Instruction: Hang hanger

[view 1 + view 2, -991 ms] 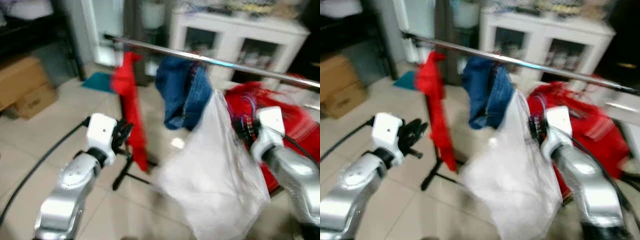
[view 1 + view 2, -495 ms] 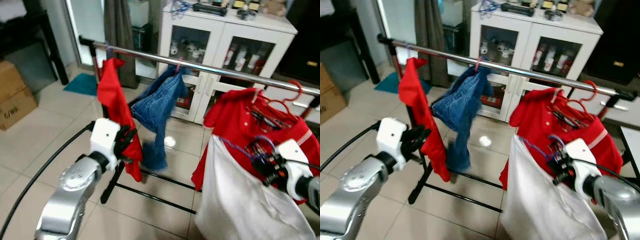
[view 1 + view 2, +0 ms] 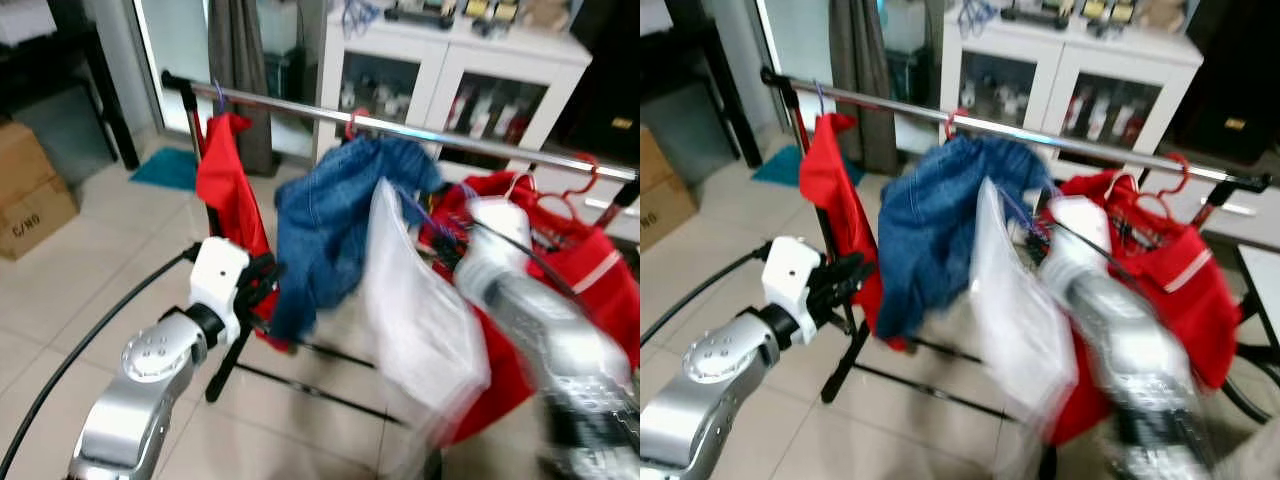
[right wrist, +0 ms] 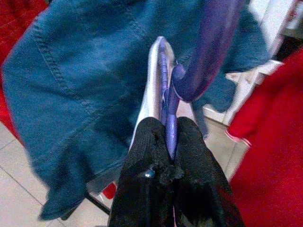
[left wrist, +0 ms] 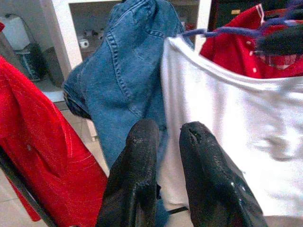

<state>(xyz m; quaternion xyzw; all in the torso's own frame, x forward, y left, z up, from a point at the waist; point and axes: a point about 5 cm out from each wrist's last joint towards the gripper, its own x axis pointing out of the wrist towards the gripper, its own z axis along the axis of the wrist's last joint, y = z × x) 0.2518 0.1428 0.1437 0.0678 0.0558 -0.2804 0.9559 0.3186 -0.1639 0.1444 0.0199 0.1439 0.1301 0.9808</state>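
A purple hanger (image 4: 199,56) carries a white garment (image 3: 420,300). My right gripper (image 4: 168,130) is shut on the hanger just below its hook. The right arm is blurred, and it holds the hanger up near the chrome rail (image 3: 430,133), between the blue jeans (image 3: 320,220) and a red shirt (image 3: 600,270). The hook is below the rail and does not rest on it. My left gripper (image 5: 168,135) is lower and to the left, in front of a red garment (image 3: 225,180). Its fingers have a narrow gap with nothing between them.
The rack stands on a tiled floor on a black foot (image 3: 300,385). Behind it is a white glass-door cabinet (image 3: 450,70). A cardboard box (image 3: 25,190) sits at the far left. A black cable (image 3: 90,330) runs along my left arm.
My right arm has swung up and to the left, carrying the hanger and white garment from low on the right to the rail beside the jeans. The jeans have swung. The left arm barely moved.
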